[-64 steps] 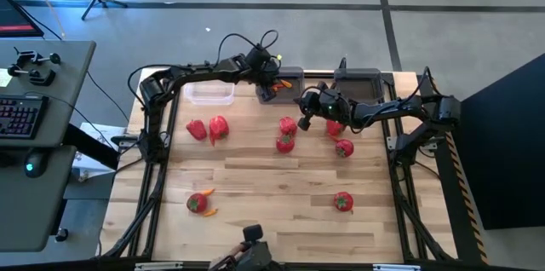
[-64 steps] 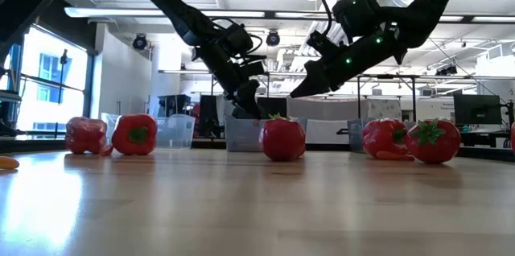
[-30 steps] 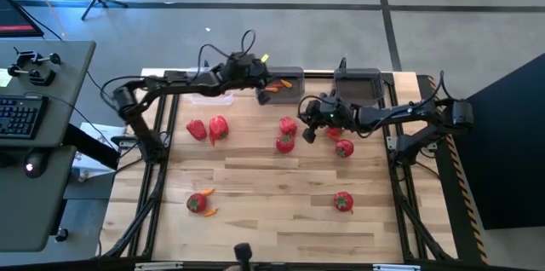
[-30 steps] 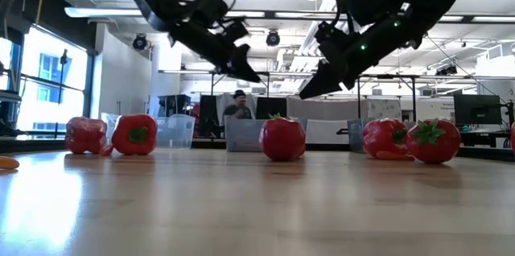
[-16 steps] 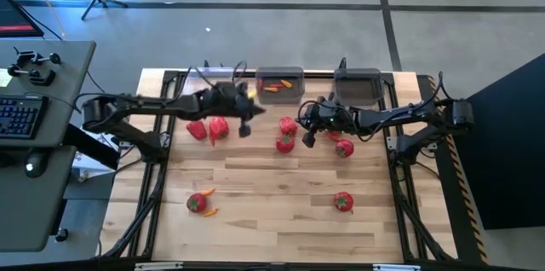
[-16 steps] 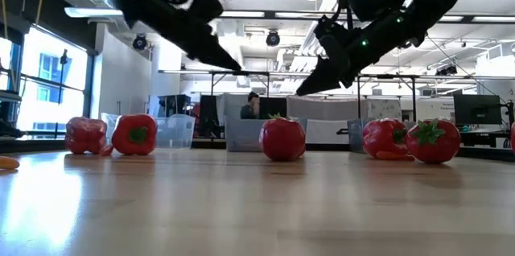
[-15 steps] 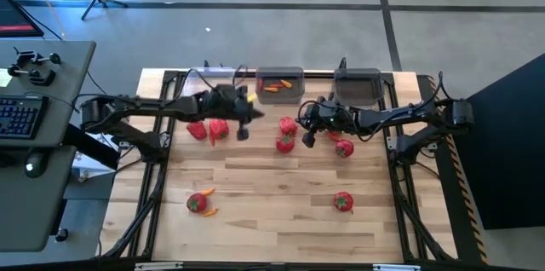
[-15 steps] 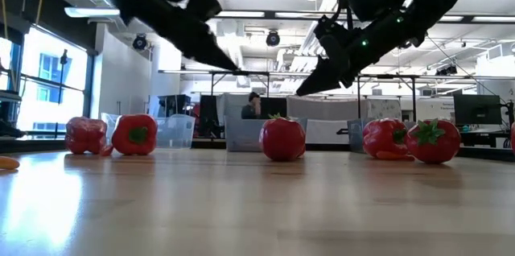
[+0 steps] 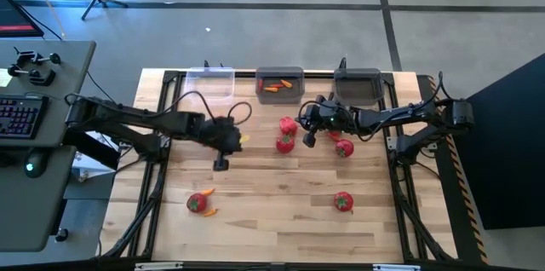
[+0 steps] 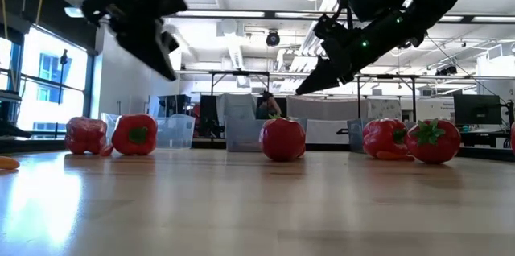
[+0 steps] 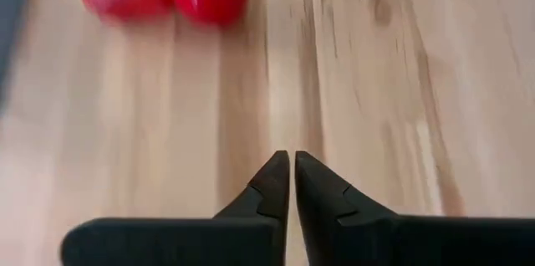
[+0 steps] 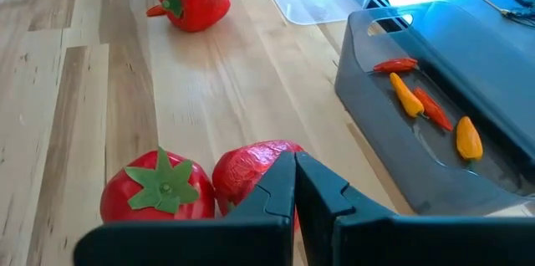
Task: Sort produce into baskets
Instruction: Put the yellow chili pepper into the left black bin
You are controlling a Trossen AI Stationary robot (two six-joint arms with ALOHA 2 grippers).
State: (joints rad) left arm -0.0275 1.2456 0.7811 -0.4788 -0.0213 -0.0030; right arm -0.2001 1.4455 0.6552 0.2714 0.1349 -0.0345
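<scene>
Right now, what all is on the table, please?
table: one, light wood.
clear basket: one, transparent, back left.
grey baskets: two, back middle and back right.
chillies: four, orange and red, in the middle one.
peppers: about four, red, two left, two centre.
tomatoes: four, red, two centre, two front.
more chillies: two, orange, by front-left tomato.
left end effector: shut, above left-centre table.
right end effector: shut, above centre produce.

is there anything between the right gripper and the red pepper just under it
Nothing visible. The right gripper, shut, hangs directly over the lumpy red bell pepper, with a round red tomato beside the pepper, not in the path.
</scene>
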